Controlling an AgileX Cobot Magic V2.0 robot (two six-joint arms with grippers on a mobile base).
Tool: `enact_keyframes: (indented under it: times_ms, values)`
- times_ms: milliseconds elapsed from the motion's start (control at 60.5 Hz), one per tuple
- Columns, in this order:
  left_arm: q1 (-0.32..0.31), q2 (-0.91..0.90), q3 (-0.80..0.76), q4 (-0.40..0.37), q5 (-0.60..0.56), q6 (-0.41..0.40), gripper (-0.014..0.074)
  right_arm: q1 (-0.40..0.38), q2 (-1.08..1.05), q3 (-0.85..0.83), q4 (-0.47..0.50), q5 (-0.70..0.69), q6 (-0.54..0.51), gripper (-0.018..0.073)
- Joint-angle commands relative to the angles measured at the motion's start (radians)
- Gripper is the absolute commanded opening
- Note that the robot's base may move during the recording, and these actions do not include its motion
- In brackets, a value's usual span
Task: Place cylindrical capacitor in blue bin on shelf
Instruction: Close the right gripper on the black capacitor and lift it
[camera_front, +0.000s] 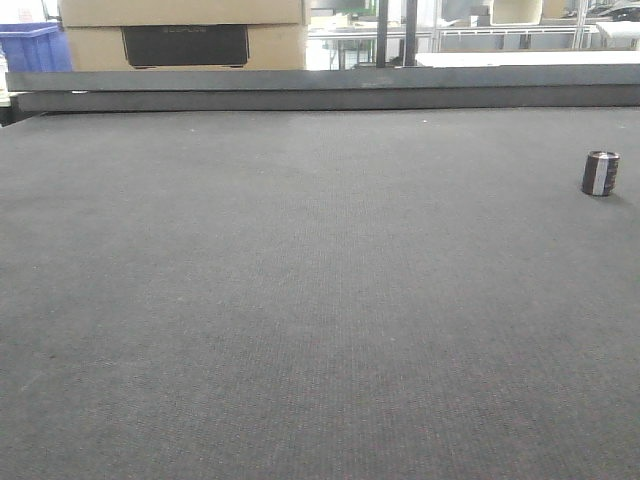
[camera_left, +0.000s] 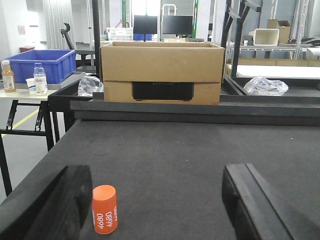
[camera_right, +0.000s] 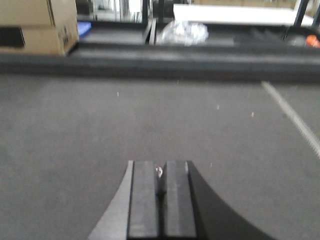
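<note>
Felt in dark grey is covering the broad tabletop, and we are seeing it fill nearly the whole front view, ending at a raised dark rail along the far edge. Beyond that rail a cardboard box is sitting, with a dark hand slot in its lower front. Off to the left in the left wrist view, a blue crate is resting on a pale side table, with a small clear bottle standing just in front of it. The left gripper is facing across the felt, its black fingers spread wide and gripping nothing. The right gripper is showing its pads pressed together with only a thin seam between them; we are noticing a tiny pale glint at the tip of that seam but cannot tell what it is. A crumpled clear plastic bag is lying behind the rail, to the right of the box. An orange cylinder printed with 4680 is standing upright just beside the inner face of the left-hand finger. The cylindrical capacitor is standing upright on the felt at the far right of the front view, short of the rail, its pale stripe facing us and nothing touching it.
</note>
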Motion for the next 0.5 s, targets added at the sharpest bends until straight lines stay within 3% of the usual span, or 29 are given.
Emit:
enact_keyframes:
  times_ms: [0,33,215,479]
  values:
    - [0.000,0.003,-0.006,-0.008,-0.011,0.000,0.0445,0.000,0.049,-0.009,-0.007,-0.010,-0.003,-0.0077]
    - [0.000,0.003,-0.006,-0.008,-0.011,0.000,0.0445,0.000,0.062,-0.009,-0.007,-0.010,-0.003,-0.0010]
    - [0.000,0.003,-0.006,-0.008,-0.011,0.000,0.0445,0.000,0.131,-0.009,-0.007,-0.048,-0.003,0.0565]
    - [0.000,0.003,-0.006,-0.008,-0.011,0.000,0.0445,0.000,0.232,0.031,-0.007,-0.133,-0.003,0.0570]
